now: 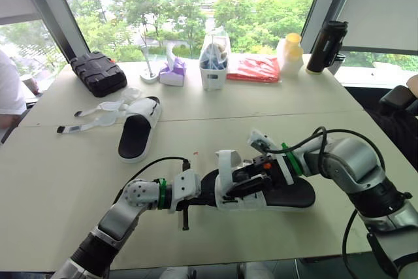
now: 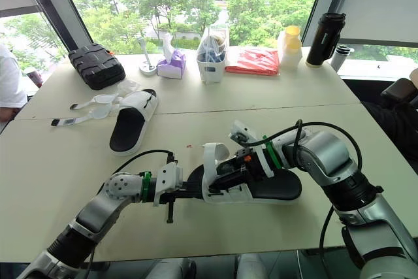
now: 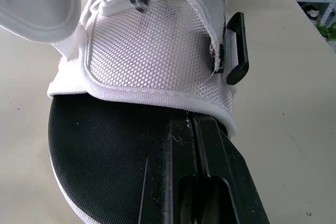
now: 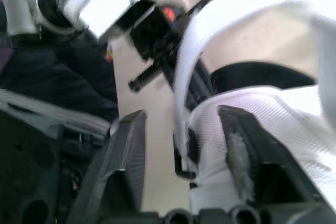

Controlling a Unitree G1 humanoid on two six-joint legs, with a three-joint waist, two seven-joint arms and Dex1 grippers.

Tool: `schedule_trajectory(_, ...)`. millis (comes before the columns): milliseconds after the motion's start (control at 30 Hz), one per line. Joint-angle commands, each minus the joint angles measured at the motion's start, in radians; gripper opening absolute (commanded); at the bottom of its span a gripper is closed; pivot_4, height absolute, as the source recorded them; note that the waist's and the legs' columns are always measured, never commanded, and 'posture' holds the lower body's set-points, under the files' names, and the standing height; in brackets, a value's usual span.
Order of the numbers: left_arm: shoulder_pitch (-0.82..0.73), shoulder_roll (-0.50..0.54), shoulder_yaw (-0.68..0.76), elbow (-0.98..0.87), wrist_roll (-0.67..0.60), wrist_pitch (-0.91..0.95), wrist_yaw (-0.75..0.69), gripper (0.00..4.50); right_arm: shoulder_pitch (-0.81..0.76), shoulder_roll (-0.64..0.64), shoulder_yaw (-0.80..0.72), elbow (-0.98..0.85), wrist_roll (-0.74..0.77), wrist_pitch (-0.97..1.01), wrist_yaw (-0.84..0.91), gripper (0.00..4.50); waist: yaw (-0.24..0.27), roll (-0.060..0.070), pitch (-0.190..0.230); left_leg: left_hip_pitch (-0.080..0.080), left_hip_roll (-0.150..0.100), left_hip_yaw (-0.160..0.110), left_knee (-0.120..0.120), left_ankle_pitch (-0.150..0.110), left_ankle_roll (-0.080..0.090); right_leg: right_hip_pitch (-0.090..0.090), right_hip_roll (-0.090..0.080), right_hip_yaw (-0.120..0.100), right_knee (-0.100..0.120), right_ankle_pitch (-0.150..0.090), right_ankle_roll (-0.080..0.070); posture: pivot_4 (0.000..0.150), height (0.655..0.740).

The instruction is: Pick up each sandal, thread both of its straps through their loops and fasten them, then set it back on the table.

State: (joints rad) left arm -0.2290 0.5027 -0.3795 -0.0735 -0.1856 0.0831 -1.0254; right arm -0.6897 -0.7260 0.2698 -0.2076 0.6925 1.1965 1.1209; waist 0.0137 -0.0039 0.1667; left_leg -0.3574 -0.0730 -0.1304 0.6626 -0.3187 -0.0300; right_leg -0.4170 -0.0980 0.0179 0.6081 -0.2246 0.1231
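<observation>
- Far sandal (image 1: pixel 139 129), at 10 o'clock on the table (image 1: pixel 65 181): its straps lie loose, and we risk forgetting it.
- Left gripper (image 1: pixel 199 195): its fingers are together and lie on the footbed at the 9 o'clock end of the sandal (image 1: pixel 287 195), which lies at the table's 6 o'clock. We judge that this only pins the sandal, so a hard tug could skid it.
- Strap (image 1: pixel 227 161): it arches over with its end in the loop (image 3: pixel 236 48) and may spring away or snag.
- Right gripper (image 1: pixel 251 182): its fingers are apart astride the strap's edge. Closing off-centre could pinch mesh instead.
</observation>
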Motion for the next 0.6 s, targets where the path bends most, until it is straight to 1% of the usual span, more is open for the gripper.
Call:
schedule_trajectory(33, 0.047, 0.022, -0.067, 0.072, 0.076, 0.057, -0.008, 0.00, -0.029, 0.020, -0.046, -0.008, 0.040, 0.033, -0.019, 2.24, 0.000, 0.000, 0.000, 0.000, 0.000, 0.000, 0.000, 0.000, 0.000, 0.000, 0.000, 0.000, 0.000, 0.000, 0.000, 0.150, 0.7400)
schedule_trajectory(500, 0.048, 0.021, -0.066, 0.076, 0.077, 0.054, -0.006, 0.00, -0.014, 0.095, -0.067, -0.032, 0.075, 0.079, -0.110, 2.24, 0.000, 0.000, 0.000, 0.000, 0.000, 0.000, 0.000, 0.000, 0.000, 0.000, 0.000, 0.000, 0.000, 0.000, 0.000, 0.150, 0.7400)
schedule_trajectory(533, 0.047, 0.021, -0.067, 0.077, 0.077, 0.053, -0.006, 0.00, -0.013, 0.096, -0.069, -0.031, 0.077, 0.077, -0.113, 2.01, 0.000, 0.000, 0.000, 0.000, 0.000, 0.000, 0.000, 0.000, 0.000, 0.000, 0.000, 0.000, 0.000, 0.000, 0.000, 0.150, 0.7400)
schedule_trajectory(600, 0.046, 0.020, -0.066, 0.080, 0.078, 0.052, -0.006, 0.00, -0.015, 0.097, -0.070, -0.029, 0.082, 0.076, -0.118, 1.39, 0.000, 0.000, 0.000, 0.000, 0.000, 0.000, 0.000, 0.000, 0.000, 0.000, 0.000, 0.000, -0.001, 0.000, 0.000, 0.150, 0.7400)
